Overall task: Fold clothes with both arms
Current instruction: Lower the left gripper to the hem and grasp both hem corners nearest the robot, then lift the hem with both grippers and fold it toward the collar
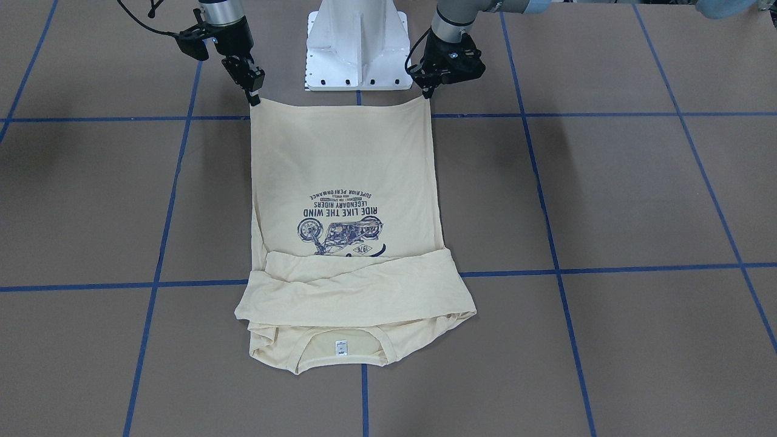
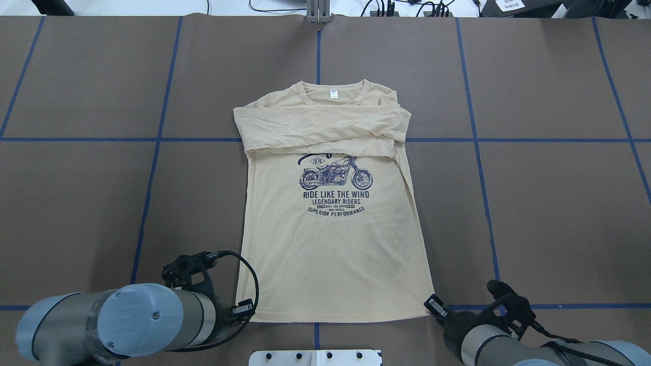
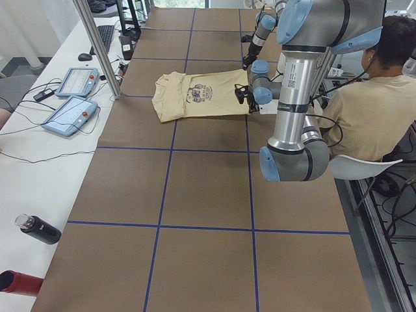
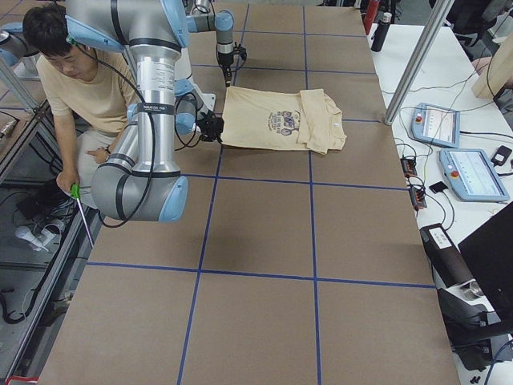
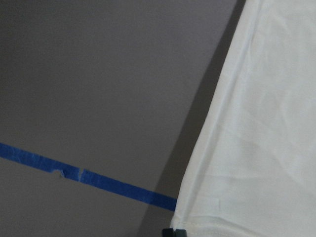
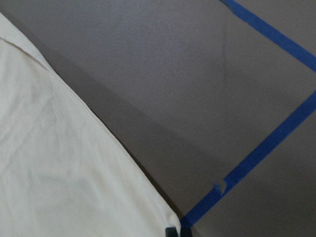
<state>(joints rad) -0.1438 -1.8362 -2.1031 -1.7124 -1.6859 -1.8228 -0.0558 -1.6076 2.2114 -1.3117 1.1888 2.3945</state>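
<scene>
Jaws first: clamped shut at both ends, left arm (image 1: 452, 21) pinching one hem corner of the shirt (image 1: 346, 158), right arm (image 1: 221, 12) pinching the other. Hem (image 1: 340, 112) pulled straight between the two pairs of jaws, just in front of the white pedestal (image 1: 358, 42).

Now by size. Brown surface (image 2: 534, 203), gridded with blue tape (image 2: 152, 168). Lying across the middle of it, front up, neck end away from the robot, hem end at the robot's side. Body of the garment flat and smooth, with one slim diagonal crease down the side toward the right arm. Both sleeves (image 2: 320, 129) already folded in across the chest, one over the other, covering the very top of the print. Below them, navy motorcycle print (image 2: 335, 178) with "RIDE LIKE THE WIND" under it. Up at the collar (image 2: 333, 86), small white label (image 2: 333, 93). From the wrist cameras, only a pale cloth edge, a dark shadow alongside it, and tape crossing beyond.
</scene>
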